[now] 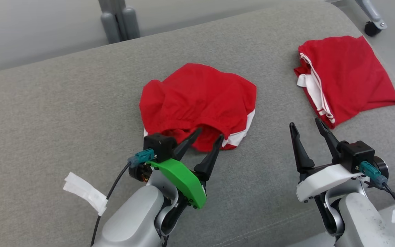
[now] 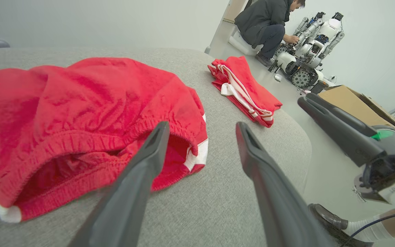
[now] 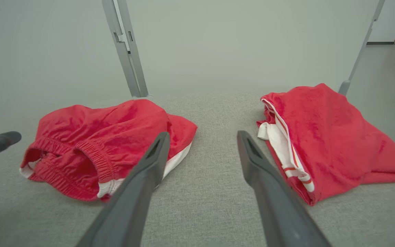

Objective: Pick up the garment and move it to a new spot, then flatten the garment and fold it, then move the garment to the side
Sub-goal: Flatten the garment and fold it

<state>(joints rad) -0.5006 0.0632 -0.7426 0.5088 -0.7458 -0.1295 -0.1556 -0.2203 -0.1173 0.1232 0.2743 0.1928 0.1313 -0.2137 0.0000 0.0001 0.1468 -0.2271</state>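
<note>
The crumpled red garment [image 1: 197,99] is seen lying in the middle of the grey padded surface [image 1: 63,113], its elastic waistband turned toward the left gripper [image 1: 210,133], whose jaws are held apart just at that edge. The right gripper [image 1: 304,122] is likewise spread wide and empty, near a folded red garment [image 1: 348,75].

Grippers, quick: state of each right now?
Left gripper: open, holding nothing, tips by the shorts.
Right gripper: open, holding nothing.
</note>
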